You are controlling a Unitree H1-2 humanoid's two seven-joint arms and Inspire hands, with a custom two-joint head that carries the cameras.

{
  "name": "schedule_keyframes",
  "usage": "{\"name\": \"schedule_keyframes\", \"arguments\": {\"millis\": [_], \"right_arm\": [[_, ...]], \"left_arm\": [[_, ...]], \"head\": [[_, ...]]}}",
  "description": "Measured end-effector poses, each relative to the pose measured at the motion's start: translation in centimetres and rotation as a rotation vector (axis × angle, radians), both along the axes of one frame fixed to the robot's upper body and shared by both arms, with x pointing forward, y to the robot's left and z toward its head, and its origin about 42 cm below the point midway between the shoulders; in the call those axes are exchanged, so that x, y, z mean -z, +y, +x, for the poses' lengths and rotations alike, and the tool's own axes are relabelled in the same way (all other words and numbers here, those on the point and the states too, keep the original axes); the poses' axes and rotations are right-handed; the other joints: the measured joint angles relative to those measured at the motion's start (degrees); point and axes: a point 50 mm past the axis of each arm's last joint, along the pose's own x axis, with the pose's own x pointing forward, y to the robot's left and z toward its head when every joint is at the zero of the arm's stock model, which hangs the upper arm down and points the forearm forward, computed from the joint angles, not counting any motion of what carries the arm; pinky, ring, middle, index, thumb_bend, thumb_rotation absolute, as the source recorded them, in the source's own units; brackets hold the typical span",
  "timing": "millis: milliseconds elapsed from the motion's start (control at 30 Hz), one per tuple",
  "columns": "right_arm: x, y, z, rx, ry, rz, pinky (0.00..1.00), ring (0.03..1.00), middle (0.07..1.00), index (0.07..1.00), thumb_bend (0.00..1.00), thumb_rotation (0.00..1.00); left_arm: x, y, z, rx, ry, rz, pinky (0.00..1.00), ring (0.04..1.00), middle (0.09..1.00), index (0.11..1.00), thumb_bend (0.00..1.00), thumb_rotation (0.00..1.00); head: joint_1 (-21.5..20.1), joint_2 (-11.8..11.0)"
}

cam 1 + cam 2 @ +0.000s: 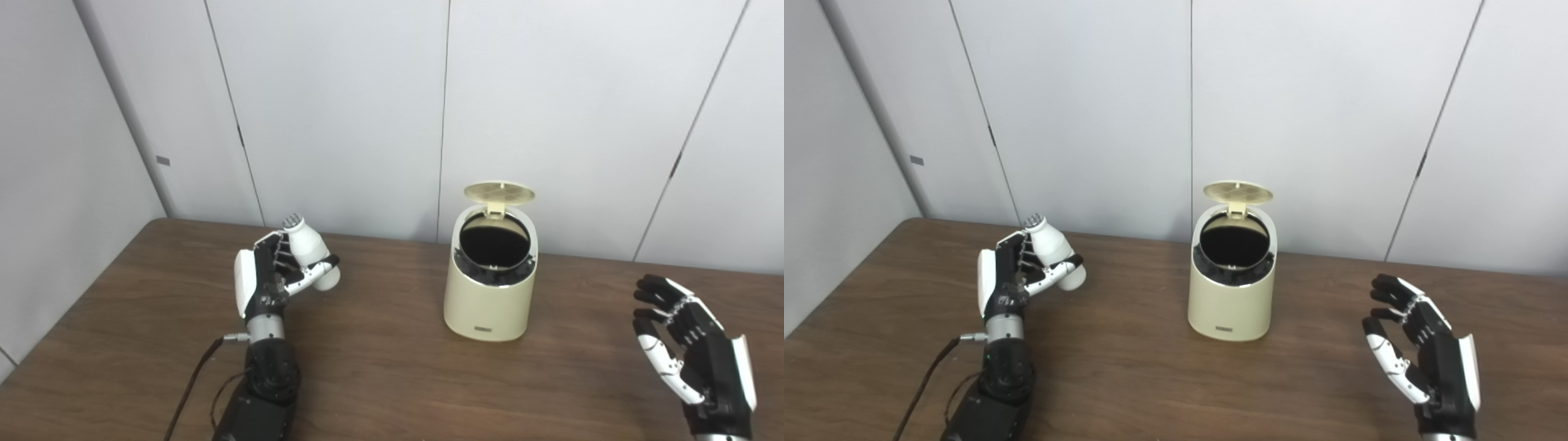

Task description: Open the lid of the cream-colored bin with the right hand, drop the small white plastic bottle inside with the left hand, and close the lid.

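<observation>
The left hand (269,278) was closed around the small white plastic bottle (309,251), holding it off the surface (392,380) at the left of the scene. The bottle's long axis was tilted, cap up and leaning left and far. The cream-colored bin (490,288) stood well apart to the right of that hand, its lid (499,193) raised on the far side and the dark mouth exposed. The right hand (692,349) waited at the near right, fingers half curled, holding nothing. Judged: the bottle must travel rightward to reach over the opening; the left hand was the one placed to carry it.
</observation>
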Motion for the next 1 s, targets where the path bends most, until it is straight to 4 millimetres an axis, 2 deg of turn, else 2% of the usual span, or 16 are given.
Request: {"name": "schedule_keyframes", "arguments": {"millis": [300,533,733,833,1000], "right_arm": [[0.0,0.1,-0.1,0.001,0.001,-0.013,0.64,0.737,0.754,0.746,0.20,0.41],[0.0,0.2,-0.1,0.001,0.008,-0.014,0.68,0.757,0.767,0.753,0.20,0.40],[0.1,0.4,0.0,0.002,0.014,-0.014,0.69,0.761,0.768,0.750,0.18,0.36],[0.0,0.6,0.1,0.002,0.012,-0.034,0.67,0.756,0.766,0.749,0.18,0.37],[0.1,0.8,0.1,0.002,0.013,-0.035,0.71,0.776,0.772,0.753,0.19,0.36]], "left_arm": [[-1.5,-1.3,-1.6,0.122,-0.145,0.130,0.31,0.409,0.470,0.520,0.50,0.00],[-4.6,-2.8,-2.8,0.211,-0.310,0.228,0.32,0.412,0.493,0.510,0.50,0.00],[-8.6,-5.0,-3.9,0.304,-0.447,0.271,0.36,0.445,0.492,0.478,0.50,0.00],[-9.4,-6.1,-4.3,0.337,-0.489,0.306,0.37,0.450,0.493,0.472,0.50,0.00],[-10.1,-7.5,-4.6,0.396,-0.560,0.360,0.37,0.449,0.489,0.477,0.50,0.00]], "head": [[-0.53,-0.26],[-1.14,-0.53],[-1.41,-0.79],[-1.76,-0.97],[-3.86,-1.76]]}}
